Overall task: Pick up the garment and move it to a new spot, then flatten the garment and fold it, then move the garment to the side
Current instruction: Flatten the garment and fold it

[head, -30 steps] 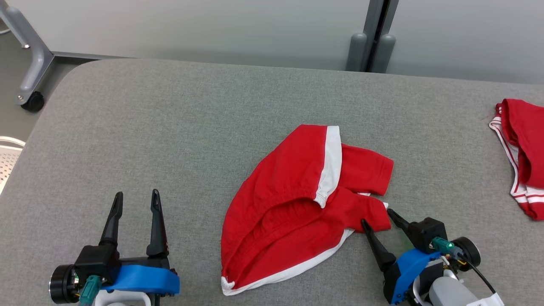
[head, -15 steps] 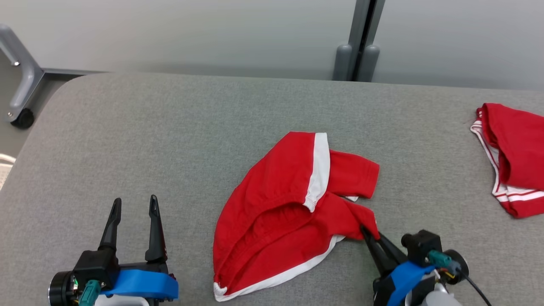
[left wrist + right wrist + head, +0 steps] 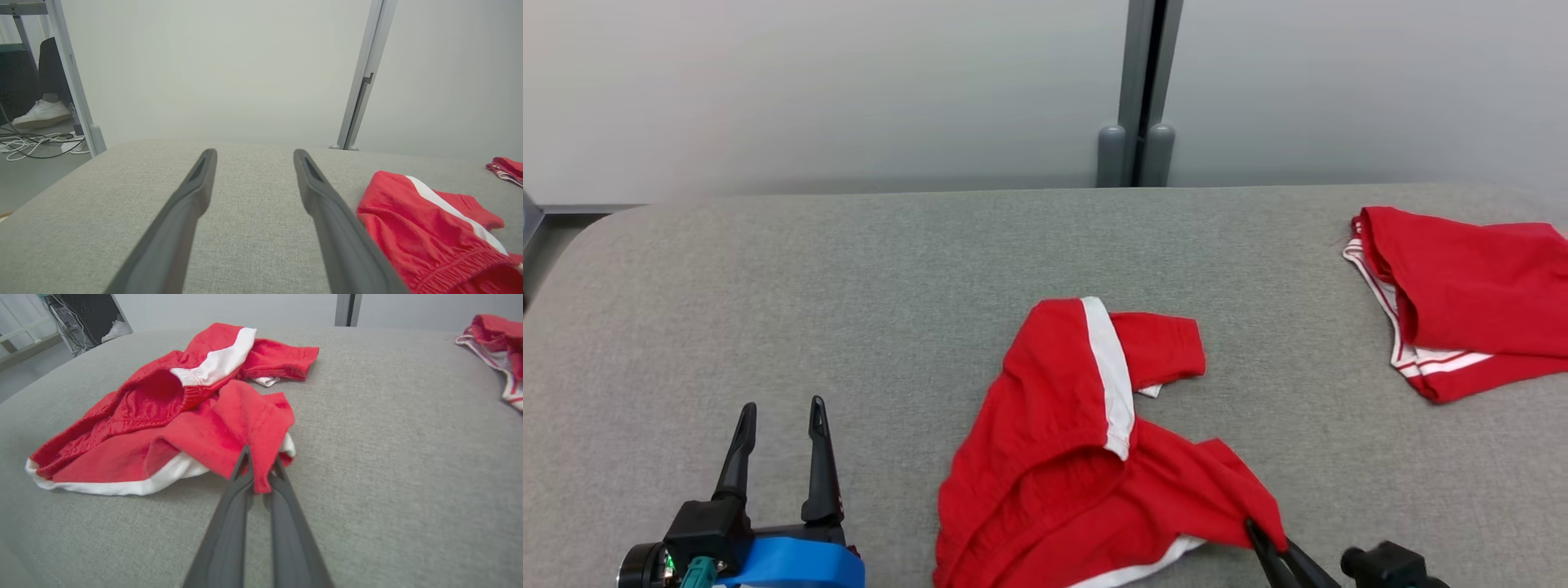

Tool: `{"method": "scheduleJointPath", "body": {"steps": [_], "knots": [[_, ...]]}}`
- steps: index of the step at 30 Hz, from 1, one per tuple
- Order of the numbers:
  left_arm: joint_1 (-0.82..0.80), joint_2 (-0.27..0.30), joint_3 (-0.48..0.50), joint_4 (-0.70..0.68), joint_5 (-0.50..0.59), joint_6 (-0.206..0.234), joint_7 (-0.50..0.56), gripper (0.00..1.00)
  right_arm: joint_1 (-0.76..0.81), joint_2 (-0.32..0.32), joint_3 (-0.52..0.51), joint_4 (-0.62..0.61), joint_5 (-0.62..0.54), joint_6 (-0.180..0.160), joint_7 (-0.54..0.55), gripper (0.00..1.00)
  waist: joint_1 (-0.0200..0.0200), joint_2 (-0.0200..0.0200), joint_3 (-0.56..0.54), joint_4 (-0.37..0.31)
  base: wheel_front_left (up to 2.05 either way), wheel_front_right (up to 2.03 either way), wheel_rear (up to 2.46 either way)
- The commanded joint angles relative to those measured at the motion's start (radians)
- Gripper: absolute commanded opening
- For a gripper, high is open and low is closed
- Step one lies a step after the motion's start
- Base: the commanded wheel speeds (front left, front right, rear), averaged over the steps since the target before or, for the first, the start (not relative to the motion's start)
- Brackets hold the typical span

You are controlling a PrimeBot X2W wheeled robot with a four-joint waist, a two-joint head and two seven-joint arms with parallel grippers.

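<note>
On grey table (image 3: 768, 286), right claw (image 3: 261, 458) pinching garment (image 3: 196, 428)

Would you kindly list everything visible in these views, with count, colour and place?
garment: one, red with white trim, crumpled at the table's near middle.
second garment: one, red with white stripes, at the table's far right.
table: one, grey fabric top, under both garments.
post: one, grey, upright behind the table.
shoe: one, white, on the floor past the table's left side.
cables: several, white and black, on the floor by the shoe.
left gripper: one, dark fingers, open, left of the garment.
right gripper: one, dark fingers, shut on the garment's hem.
</note>
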Motion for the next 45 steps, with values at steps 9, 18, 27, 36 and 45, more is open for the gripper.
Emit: {"method": "scheduleJointPath", "body": {"steps": [9,18,27,36,45], "knots": [[0.001,0.000,-0.003,0.002,-0.002,-0.005,-0.004,1.00,0.117,0.000,-0.095,-0.119,-0.018,0.000,0.096,1.00,0.0001,0.0000,-0.007,-0.024,0.00,0.00,0.00],[0.015,0.000,0.012,0.000,0.019,-0.017,-0.004,1.00,0.066,0.056,-0.202,-0.153,-0.094,0.000,0.009,1.00,0.0001,0.0000,-0.014,-0.022,0.00,0.00,0.00],[0.013,0.000,0.015,-0.010,0.027,-0.020,-0.004,1.00,-0.017,0.120,-0.245,-0.143,-0.153,0.000,-0.057,1.00,0.0001,0.0000,-0.007,-0.026,0.00,0.00,0.00],[-0.006,0.000,-0.029,-0.009,0.042,-0.027,-0.004,1.00,-0.063,0.153,-0.264,-0.112,-0.179,0.000,-0.059,1.00,0.0001,0.0000,0.007,-0.020,0.00,0.00,0.00],[-0.021,0.000,-0.184,0.008,0.026,-0.061,-0.004,1.00,-0.077,0.160,-0.281,-0.106,-0.178,0.000,-0.059,1.00,0.0001,0.0000,0.022,-0.041,0.00,0.00,0.00]]}}
